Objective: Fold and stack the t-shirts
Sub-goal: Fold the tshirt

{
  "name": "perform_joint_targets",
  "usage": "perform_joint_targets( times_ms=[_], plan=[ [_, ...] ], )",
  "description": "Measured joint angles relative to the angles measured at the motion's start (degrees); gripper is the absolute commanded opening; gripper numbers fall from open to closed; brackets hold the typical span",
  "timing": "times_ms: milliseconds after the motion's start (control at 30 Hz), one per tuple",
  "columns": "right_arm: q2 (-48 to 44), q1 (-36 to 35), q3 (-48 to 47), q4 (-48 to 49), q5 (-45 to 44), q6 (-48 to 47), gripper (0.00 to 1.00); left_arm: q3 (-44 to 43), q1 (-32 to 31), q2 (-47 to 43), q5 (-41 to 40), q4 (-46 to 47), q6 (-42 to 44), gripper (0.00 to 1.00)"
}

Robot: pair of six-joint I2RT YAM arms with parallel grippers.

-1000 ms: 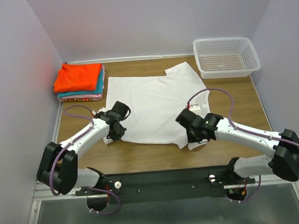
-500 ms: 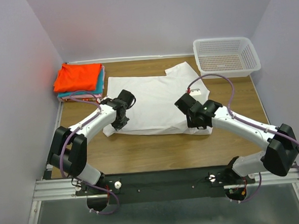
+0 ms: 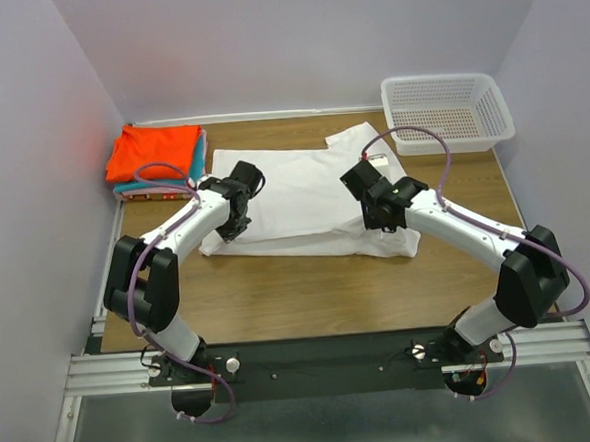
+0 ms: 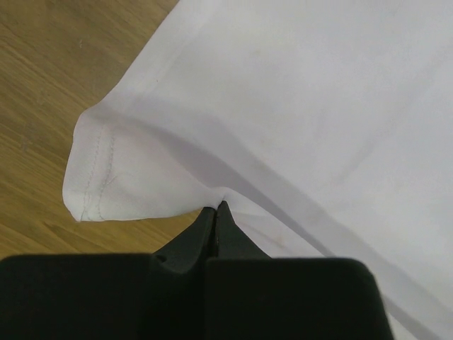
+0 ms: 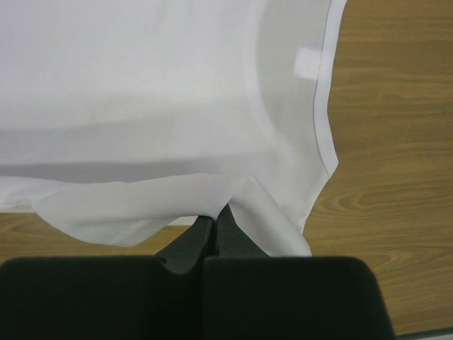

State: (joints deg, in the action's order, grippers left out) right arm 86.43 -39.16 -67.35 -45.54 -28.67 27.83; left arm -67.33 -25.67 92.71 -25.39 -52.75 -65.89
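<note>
Left jaws: pinched shut on a fold of the white t-shirt (image 4: 318,106), right beside its stitched hem corner.
Right jaws: also clamped tight on a doubled edge of the same shirt; a small pale label (image 5: 308,64) shows through the cloth further up.
White t-shirt: lies across the middle of the tabletop (image 3: 309,290) between the two arms. Its near edge is doubled over onto itself, and one sleeve points toward the basket (image 3: 449,111).
Folded stack: an orange-red t-shirt (image 3: 155,149) lies on top, with a teal one (image 3: 201,167) under it and a pink one (image 3: 163,195) at the bottom. The stack sits in the far left corner, close to the white shirt's far left edge.
Basket: white mesh, in the far right corner, apart from the cloth.
Done, by the look of it: three shirts folded and piled.
Under way: the white shirt's first fold, near hem over body, looks only partly laid.
Left to do: lay that fold flat, fold the shirt smaller, then set it on the stack.
</note>
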Motion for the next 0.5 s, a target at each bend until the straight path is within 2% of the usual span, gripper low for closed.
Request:
perform_joint_targets(
  times_ms=[500],
  plan=[
    [8.37, 5.84, -6.25, 3.93, 2.10, -5.51, 0.00, -11.15, 3.58, 10.34, -2.08, 1.90, 5.29, 0.00]
  ],
)
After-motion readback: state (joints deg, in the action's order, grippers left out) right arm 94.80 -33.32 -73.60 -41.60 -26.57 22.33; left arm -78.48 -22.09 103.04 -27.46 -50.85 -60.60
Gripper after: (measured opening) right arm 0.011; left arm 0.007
